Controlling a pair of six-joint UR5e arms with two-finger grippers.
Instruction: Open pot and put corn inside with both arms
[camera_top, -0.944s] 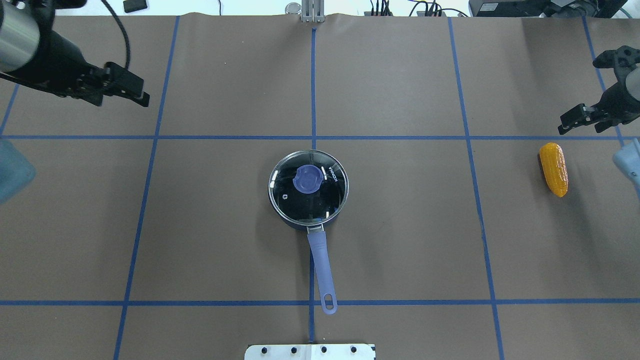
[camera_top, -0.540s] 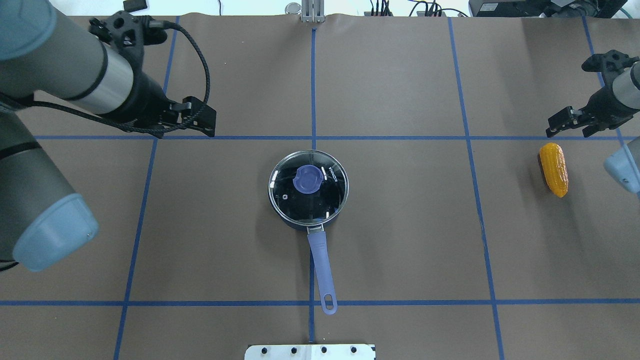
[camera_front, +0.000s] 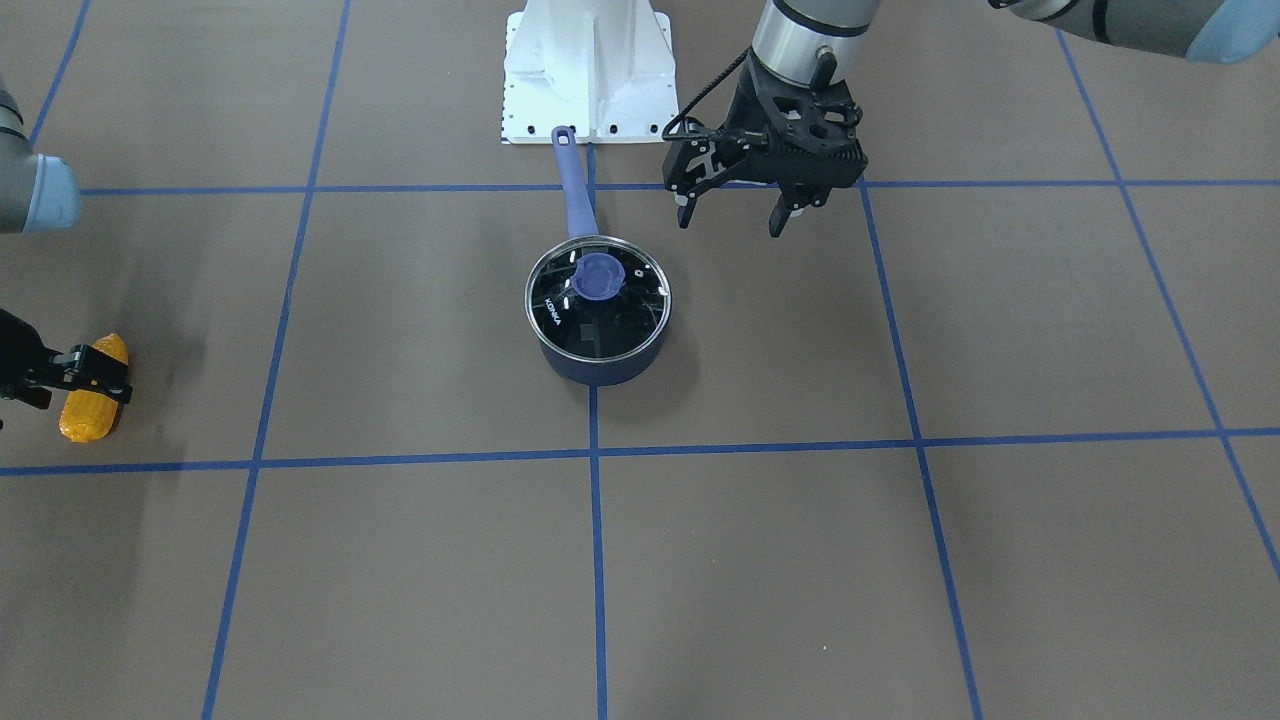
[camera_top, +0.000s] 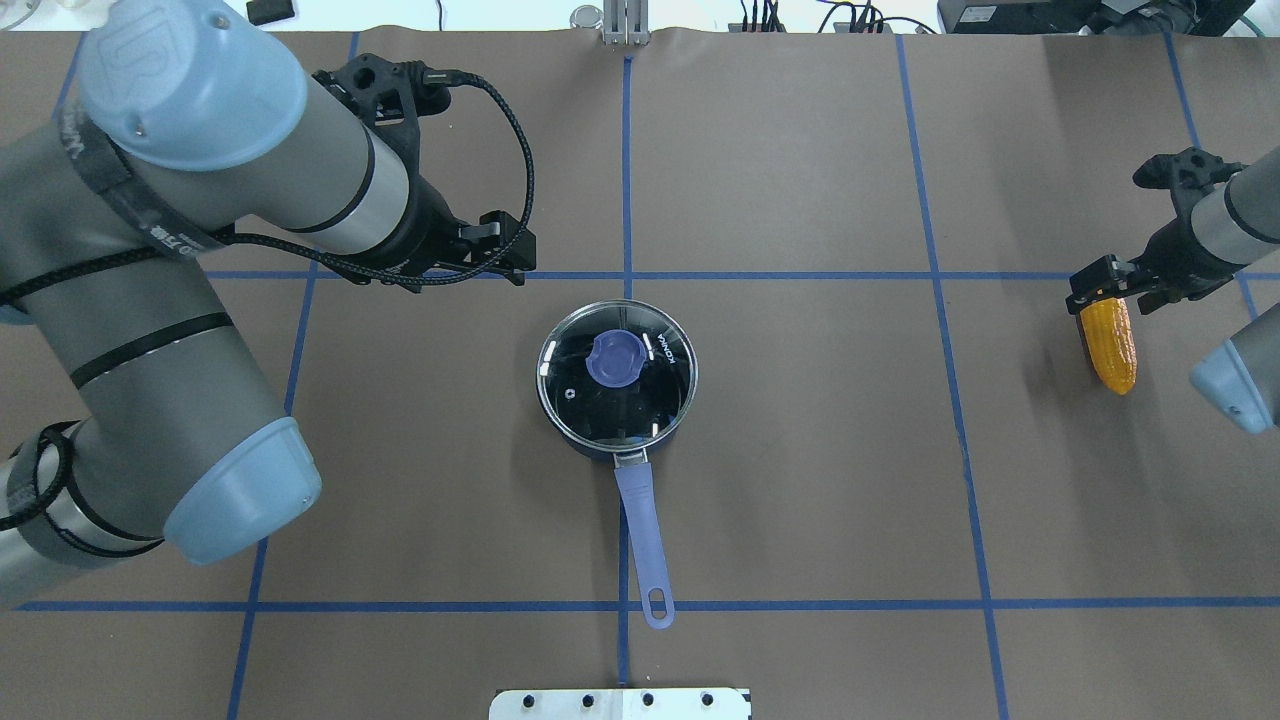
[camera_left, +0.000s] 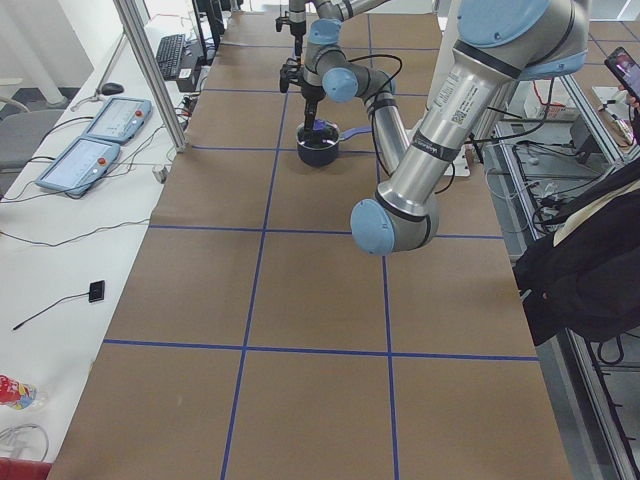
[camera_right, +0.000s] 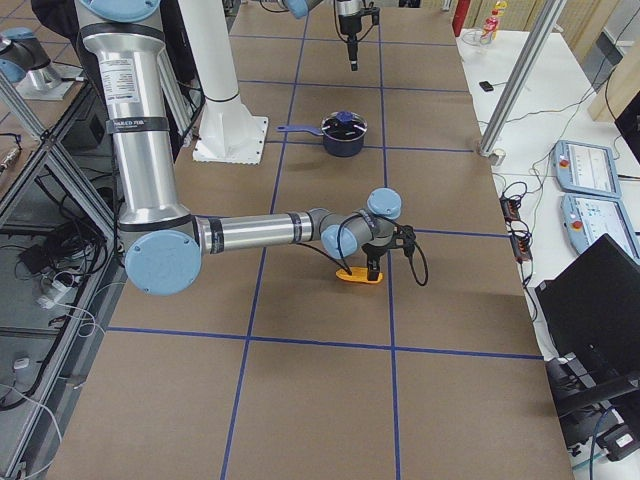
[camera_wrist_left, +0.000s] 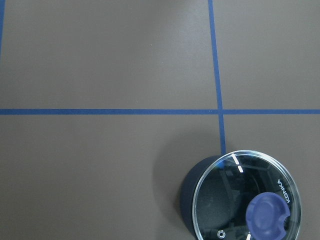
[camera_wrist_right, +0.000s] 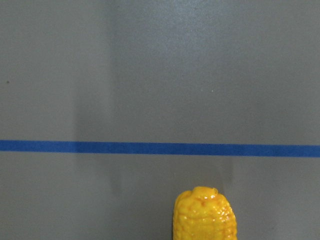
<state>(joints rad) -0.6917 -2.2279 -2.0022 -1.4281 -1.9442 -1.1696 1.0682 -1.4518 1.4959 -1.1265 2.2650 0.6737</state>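
Note:
The navy pot (camera_top: 585, 445) stands at the table's middle with its glass lid (camera_top: 575, 395) and blue knob (camera_top: 614, 358) on, and its periwinkle handle (camera_top: 640, 540) points toward the robot's base. It also shows in the front view (camera_front: 598, 372) and the left wrist view (camera_wrist_left: 189, 197). My left gripper (camera_top: 508, 255) is open and empty, hovering up and left of the pot, apart from it (camera_front: 730, 222). The corn (camera_top: 1110, 345) lies at the far right. My right gripper (camera_top: 1105, 292) is open over the corn's far end (camera_wrist_right: 205, 215).
The white base mount (camera_top: 620, 703) sits at the near table edge behind the pot handle. Blue tape lines (camera_top: 627, 180) grid the brown table. Side benches with control pendants (camera_right: 585, 170) flank the table's far edge.
My left arm swung in from the far left to just beside the pot. My right gripper moved left and down onto the corn's far end. Pot and corn have not moved.

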